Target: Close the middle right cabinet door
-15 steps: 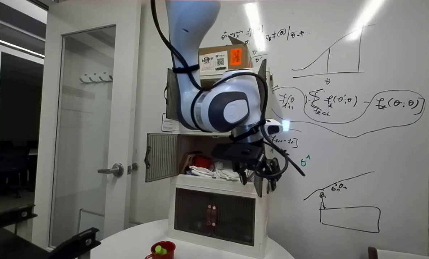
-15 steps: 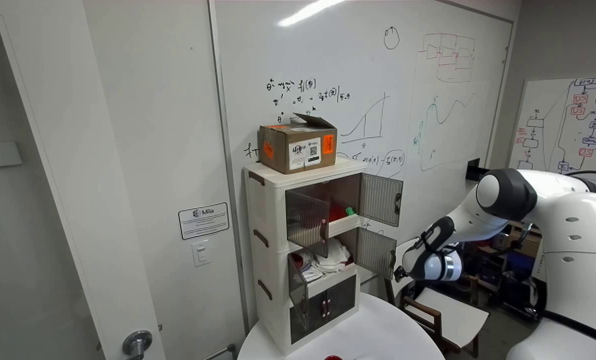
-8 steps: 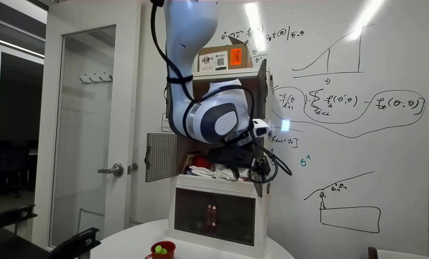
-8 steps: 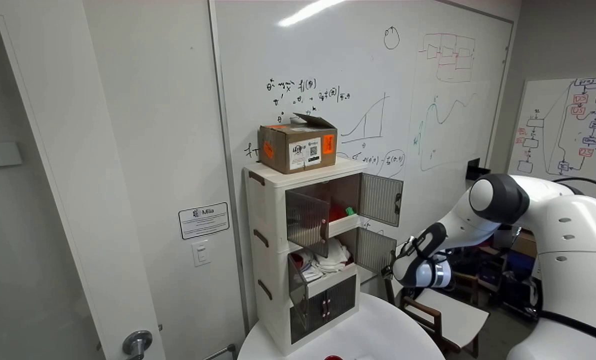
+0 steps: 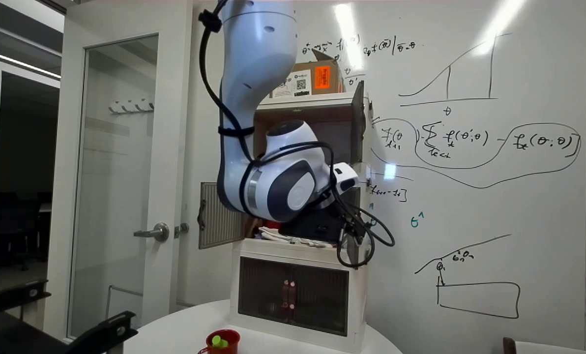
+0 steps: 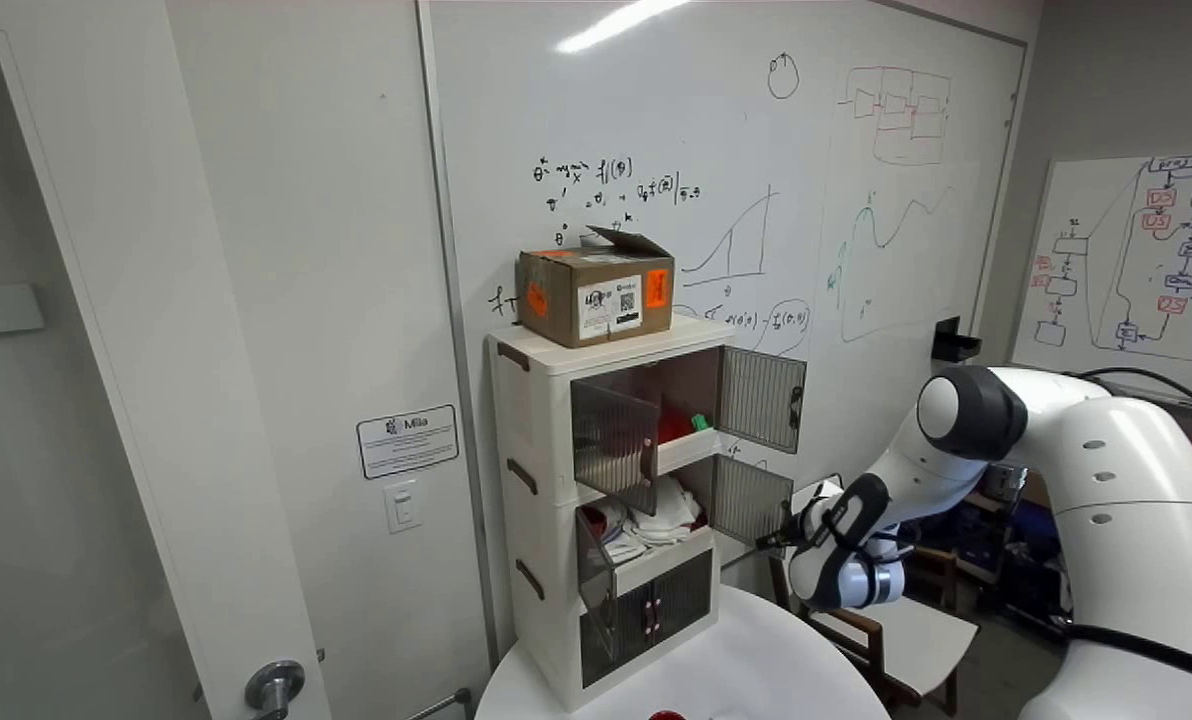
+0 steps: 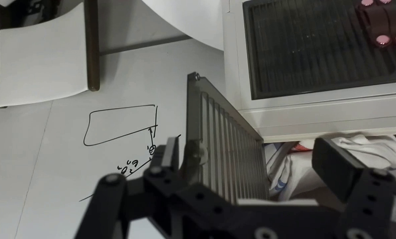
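Observation:
The middle right cabinet door is a grey ribbed see-through panel standing wide open; it shows in an exterior view [image 6: 752,502] and in the wrist view [image 7: 233,142]. Its brown handle sits on its free edge. My gripper [image 6: 771,541] is at that free edge. In the wrist view my gripper [image 7: 251,162] is open, with one finger on the door's outer side close to the handle and the other inside, before the white cloths [image 7: 297,169]. I cannot tell whether the near finger touches the door. In an exterior view the arm and cables hide most of this door.
The middle left door [image 5: 221,215] and the upper right door [image 6: 762,400] stand open. The bottom doors [image 6: 646,610] are shut. A cardboard box [image 6: 596,295] sits on the cabinet. A red mug [image 5: 224,340] is on the round table [image 6: 796,660]. A chair [image 6: 906,625] stands beside it.
The arm has come lower and closer to the cabinet, moving left in an exterior view. The gripper has tilted and reached the open door's free edge. The door has not visibly moved.

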You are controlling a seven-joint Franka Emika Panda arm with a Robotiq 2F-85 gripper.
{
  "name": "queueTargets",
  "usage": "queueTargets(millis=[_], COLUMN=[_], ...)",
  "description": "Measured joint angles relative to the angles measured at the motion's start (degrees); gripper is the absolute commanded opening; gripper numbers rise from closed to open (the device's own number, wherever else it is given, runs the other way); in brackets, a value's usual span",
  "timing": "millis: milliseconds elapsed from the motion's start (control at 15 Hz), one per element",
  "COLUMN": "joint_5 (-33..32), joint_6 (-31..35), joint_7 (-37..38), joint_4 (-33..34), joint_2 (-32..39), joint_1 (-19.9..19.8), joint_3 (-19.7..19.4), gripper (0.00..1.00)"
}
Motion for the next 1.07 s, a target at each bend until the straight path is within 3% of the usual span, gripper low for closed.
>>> queueTargets(millis=[400, 800, 1067], joint_5=[0.0, 0.0, 0.0], joint_6=[5.5, 19.2, 23.3], joint_7=[4.4, 10.4, 13.1], joint_4=[-0.2, -0.4, -0.4], joint_2=[0.2, 2.4, 3.3], joint_1=[6.2, 8.8, 10.1], joint_3=[-6.1, -8.5, -10.5], gripper=[1.0, 1.0, 1.0])
